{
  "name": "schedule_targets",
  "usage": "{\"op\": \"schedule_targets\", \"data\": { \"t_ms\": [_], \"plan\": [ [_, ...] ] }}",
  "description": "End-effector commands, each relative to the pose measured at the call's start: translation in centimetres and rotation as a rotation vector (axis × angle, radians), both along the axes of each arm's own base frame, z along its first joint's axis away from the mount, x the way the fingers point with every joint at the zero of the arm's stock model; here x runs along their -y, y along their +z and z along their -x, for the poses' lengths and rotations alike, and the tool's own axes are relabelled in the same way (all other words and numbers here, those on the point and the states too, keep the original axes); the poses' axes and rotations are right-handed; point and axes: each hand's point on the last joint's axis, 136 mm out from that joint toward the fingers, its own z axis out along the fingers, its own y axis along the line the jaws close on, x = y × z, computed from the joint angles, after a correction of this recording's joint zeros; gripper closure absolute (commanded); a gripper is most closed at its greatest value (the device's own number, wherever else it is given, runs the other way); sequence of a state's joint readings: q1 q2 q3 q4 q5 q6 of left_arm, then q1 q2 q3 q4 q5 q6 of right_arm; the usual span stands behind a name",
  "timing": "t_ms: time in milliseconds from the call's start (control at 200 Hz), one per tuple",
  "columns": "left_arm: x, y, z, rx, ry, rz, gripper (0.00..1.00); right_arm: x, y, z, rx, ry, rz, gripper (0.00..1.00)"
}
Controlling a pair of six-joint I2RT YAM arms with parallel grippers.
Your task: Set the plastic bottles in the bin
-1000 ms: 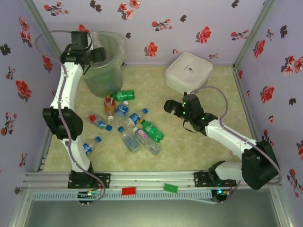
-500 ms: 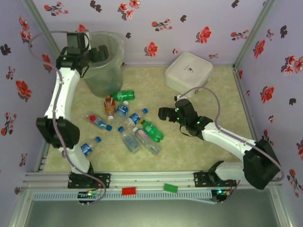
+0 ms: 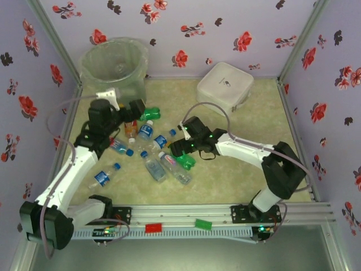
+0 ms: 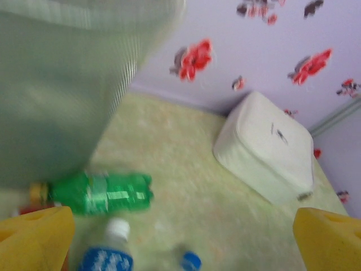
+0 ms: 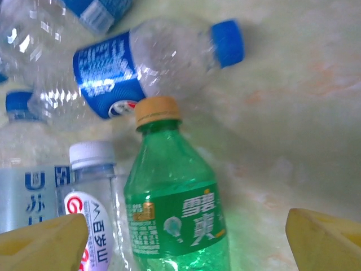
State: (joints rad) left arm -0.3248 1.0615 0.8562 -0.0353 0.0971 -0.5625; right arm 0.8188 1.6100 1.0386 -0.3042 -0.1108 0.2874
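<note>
Several plastic bottles lie in a pile on the floor mat. Among them are a green one [image 3: 149, 114] by the bin [image 3: 115, 68], an orange-red one [image 3: 131, 127] and clear blue-labelled ones [image 3: 152, 168]. My left gripper [image 3: 137, 107] hangs open near the bin's foot; under it I see the green bottle [image 4: 101, 195] and a white-capped, blue-labelled bottle [image 4: 110, 257]. My right gripper [image 3: 176, 148] is open and low over a second green bottle [image 5: 175, 209]. That bottle lies between my yellow fingers [image 5: 42, 248], untouched, next to a white-capped clear bottle [image 5: 93, 192].
A white square lidded box [image 3: 224, 84] stands at the back right, also seen past my left fingers [image 4: 268, 149]. Flowered walls close in the mat on three sides. One clear bottle [image 3: 104, 178] lies apart near the left arm's base.
My left gripper has left the bin's rim and moved across, still high, toward the bottles by its foot. My right gripper has swung left, down over the green bottle in the pile.
</note>
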Motion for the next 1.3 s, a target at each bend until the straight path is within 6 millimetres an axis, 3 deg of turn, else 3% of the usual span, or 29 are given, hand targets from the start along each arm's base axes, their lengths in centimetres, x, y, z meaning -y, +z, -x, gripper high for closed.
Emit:
{"op": "schedule_targets", "data": {
  "t_ms": [0,215,420,730,1000,1120,1295],
  "plan": [
    [1.9,0.3,0.8,0.064,-0.013,0.222,0.00,-0.4,-1.2,1.6,-0.063,0.119,0.068,0.10],
    [2.6,-6.0,1.9,-0.044,0.025,0.265,0.00,-0.2,-2.7,1.6,-0.068,0.148,0.181,0.14],
    [2.5,-8.8,2.6,-0.117,0.030,0.231,0.00,0.7,-4.8,1.7,-0.100,0.132,0.277,0.21],
    [2.8,-9.4,2.7,-0.118,0.024,0.238,0.00,1.7,-6.1,0.8,-0.075,0.089,0.358,0.26],
    [3.4,-9.5,2.7,-0.129,0.013,0.245,0.00,1.3,-6.0,0.3,-0.041,0.080,0.330,0.43],
    [3.6,-9.4,2.4,-0.158,0.033,0.296,0.00,1.0,-4.9,0.0,0.002,0.092,0.301,0.47],
    [5.0,-7.4,2.3,-0.129,-0.008,0.354,0.00,0.5,-1.0,-0.7,0.092,0.076,0.216,0.49]
  ]
}}
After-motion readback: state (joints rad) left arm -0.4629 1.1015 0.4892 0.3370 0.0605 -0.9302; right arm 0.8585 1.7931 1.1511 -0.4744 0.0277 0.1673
